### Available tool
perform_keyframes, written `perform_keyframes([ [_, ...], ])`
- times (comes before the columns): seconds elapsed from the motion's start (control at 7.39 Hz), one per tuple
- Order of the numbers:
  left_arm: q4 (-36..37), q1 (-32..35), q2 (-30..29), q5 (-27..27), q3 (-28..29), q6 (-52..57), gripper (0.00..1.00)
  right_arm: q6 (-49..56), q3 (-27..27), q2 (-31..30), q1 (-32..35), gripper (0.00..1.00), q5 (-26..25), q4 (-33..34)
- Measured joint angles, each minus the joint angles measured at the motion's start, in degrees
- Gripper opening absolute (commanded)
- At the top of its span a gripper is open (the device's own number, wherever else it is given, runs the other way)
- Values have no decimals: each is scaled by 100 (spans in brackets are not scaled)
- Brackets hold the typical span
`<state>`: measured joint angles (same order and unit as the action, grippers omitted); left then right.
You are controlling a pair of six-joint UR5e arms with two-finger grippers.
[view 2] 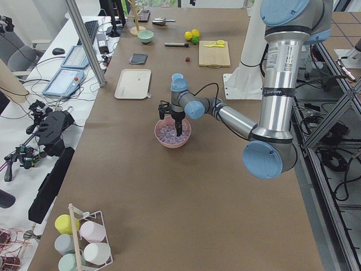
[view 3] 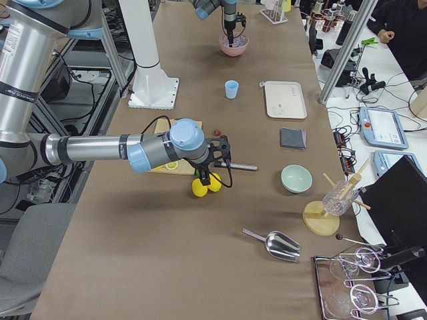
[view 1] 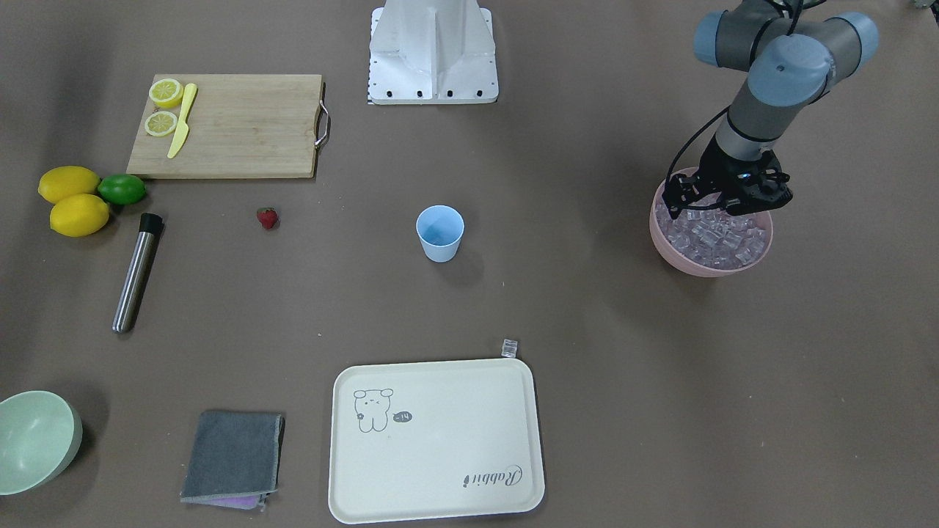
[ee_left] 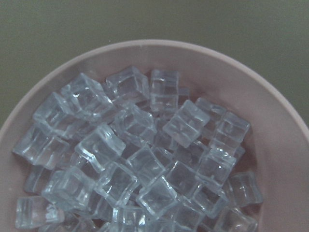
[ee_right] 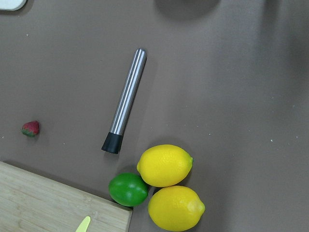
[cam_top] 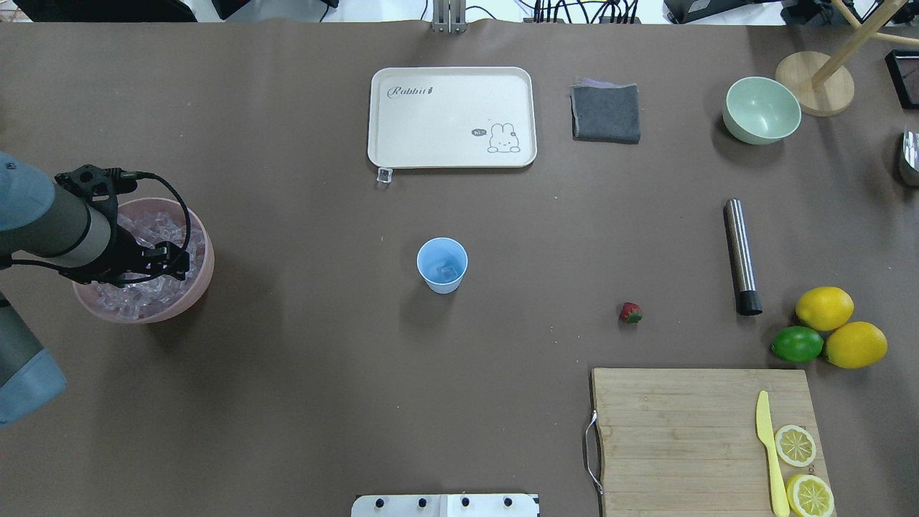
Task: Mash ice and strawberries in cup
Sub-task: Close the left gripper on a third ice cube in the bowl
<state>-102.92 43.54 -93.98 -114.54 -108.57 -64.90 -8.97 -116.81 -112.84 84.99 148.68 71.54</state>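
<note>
The light blue cup stands upright at mid-table and holds one ice cube. The ice fills the pink bowl as many clear cubes. My left gripper hangs just over that ice, and I cannot tell whether it is open or shut. One loose cube lies by the tray's corner. The strawberry lies on the table between the cup and the cutting board; it also shows in the right wrist view. My right gripper hovers above the lemons, and I cannot tell its state.
A steel muddler lies beside two lemons and a lime. A cutting board carries lemon halves and a yellow knife. A cream tray, a grey cloth and a mint bowl sit at the far side.
</note>
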Motion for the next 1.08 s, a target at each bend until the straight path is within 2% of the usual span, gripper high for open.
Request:
perform_keyframes([
  [0.14, 0, -7, 3, 1, 9, -95, 87, 0, 0, -1, 0, 100, 2, 0],
  [0.27, 2, -10, 4, 0, -1, -238, 78, 0, 0, -1, 0, 100, 3, 0],
  [0.68, 12, -30, 11, 8, 21, -522, 79, 0, -5, -35, 2, 100, 33, 0],
  [0.81, 15, -35, 29, 13, 19, -585, 55, 0, -4, -51, 5, 100, 57, 0],
  [0.95, 19, -40, 34, 13, 7, -679, 21, -2, -1, -67, 8, 100, 69, 0],
  [1.08, 25, -47, 33, 12, -10, -778, 0, -6, 0, -80, 8, 100, 79, 0],
])
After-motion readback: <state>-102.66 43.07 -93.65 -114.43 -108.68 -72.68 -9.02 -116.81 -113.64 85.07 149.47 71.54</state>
